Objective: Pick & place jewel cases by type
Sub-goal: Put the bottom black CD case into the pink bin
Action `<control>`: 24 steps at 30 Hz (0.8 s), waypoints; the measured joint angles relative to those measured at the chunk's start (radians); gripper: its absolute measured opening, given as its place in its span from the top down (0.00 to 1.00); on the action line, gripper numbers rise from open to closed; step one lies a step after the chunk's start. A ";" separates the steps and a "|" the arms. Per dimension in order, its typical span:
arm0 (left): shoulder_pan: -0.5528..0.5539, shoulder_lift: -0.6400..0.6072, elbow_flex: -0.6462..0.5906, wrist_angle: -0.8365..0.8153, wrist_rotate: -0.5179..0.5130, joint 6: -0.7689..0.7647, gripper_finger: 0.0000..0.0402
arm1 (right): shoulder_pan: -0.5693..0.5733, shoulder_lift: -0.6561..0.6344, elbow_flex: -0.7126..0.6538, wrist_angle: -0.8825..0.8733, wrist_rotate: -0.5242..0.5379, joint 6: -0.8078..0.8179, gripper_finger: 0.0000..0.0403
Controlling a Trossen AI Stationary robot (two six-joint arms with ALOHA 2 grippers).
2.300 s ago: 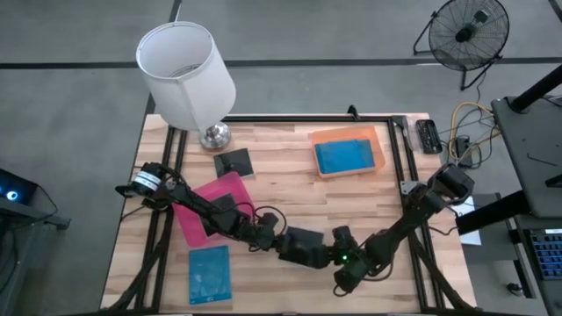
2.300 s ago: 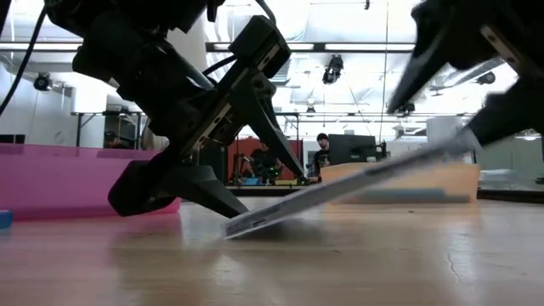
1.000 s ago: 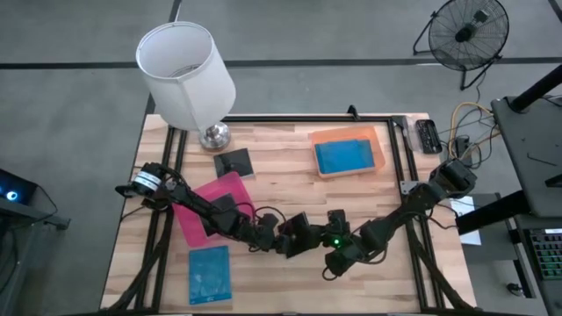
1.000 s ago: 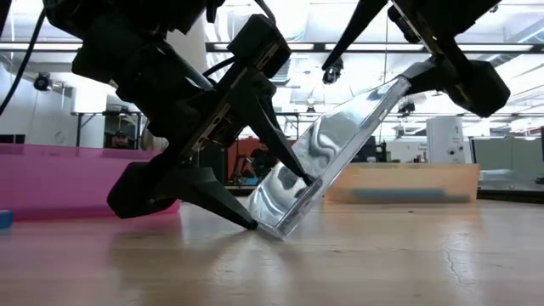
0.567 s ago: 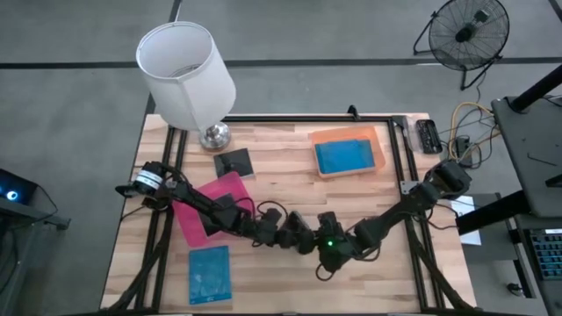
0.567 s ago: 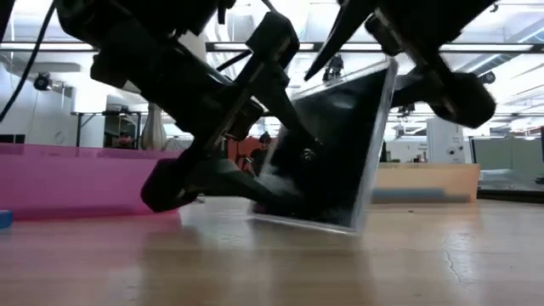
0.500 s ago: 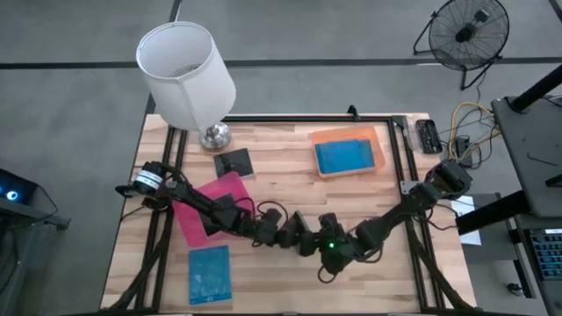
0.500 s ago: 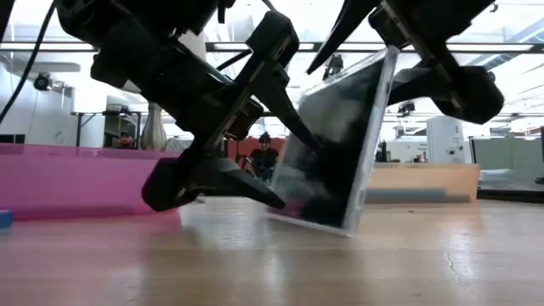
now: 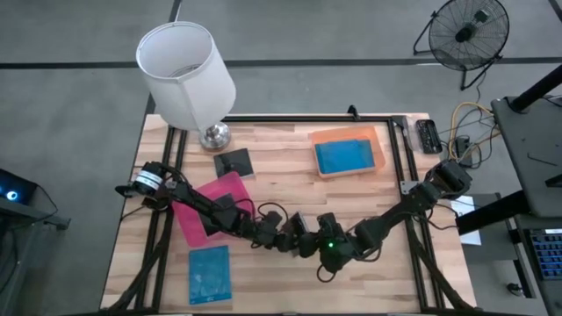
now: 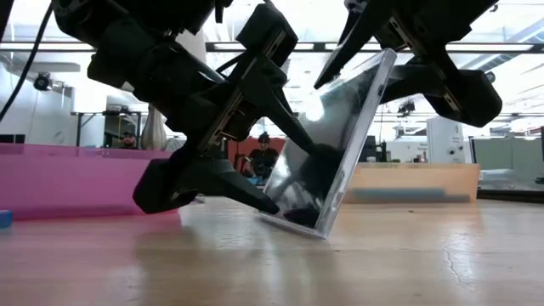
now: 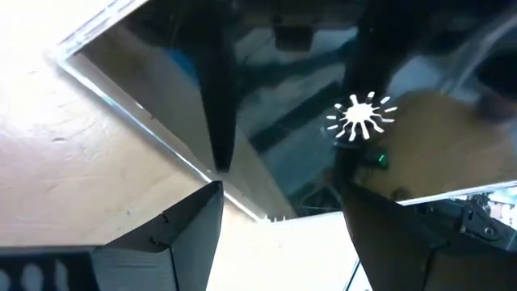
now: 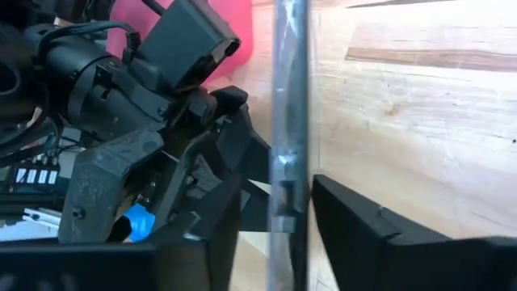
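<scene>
A dark jewel case (image 10: 350, 127) stands steeply tilted on the table's near middle, its lower edge (image 10: 297, 224) on the wood. My right gripper (image 10: 387, 58) is closing on its top edge. My left gripper (image 10: 302, 180) is open on the case's left side, fingertips at its lower half. Another dark case (image 9: 234, 163) lies flat near the lamp. One blue case (image 9: 209, 274) lies at the near left, and another (image 9: 342, 156) lies in the orange tray (image 9: 379, 149). The pink tray (image 9: 230, 184) sits left of centre. My left gripper sets both open fingertips (image 11: 212, 192) against the dark face of the case, close to its lower edge (image 11: 174, 153). It comes from the table's left, slanting down, and grips nothing. My right gripper has the case's top edge (image 12: 288, 145) between its two fingers, one on each face, coming from the right and above. The case leans toward the right, its lower edge on the table.
A lamp with a white shade (image 9: 186, 75) and a metal base (image 9: 214, 135) stands at the far left. The two arms meet at the near middle. Bare wood lies at the centre and near right (image 9: 369, 281). A black frame rail (image 9: 399, 158) edges the table.
My right gripper has gone toward the table's left with the case's top edge. The case has swung up about its lower edge from a low slant to a steep tilt, its lower edge staying at my left gripper's fingertips.
</scene>
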 joint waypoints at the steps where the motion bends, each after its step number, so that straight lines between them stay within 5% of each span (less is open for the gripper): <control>1: 0.000 0.000 0.000 0.000 0.002 0.001 0.41 | 0.000 -0.001 0.000 0.000 0.000 0.000 0.66; 11: -0.002 -0.007 -0.001 0.001 0.081 0.024 0.41 | 0.000 -0.003 -0.003 -0.012 -0.024 -0.037 0.94; 24: -0.004 -0.241 -0.004 -0.010 0.069 0.230 0.41 | 0.000 -0.089 -0.002 -0.029 -0.053 -0.134 0.95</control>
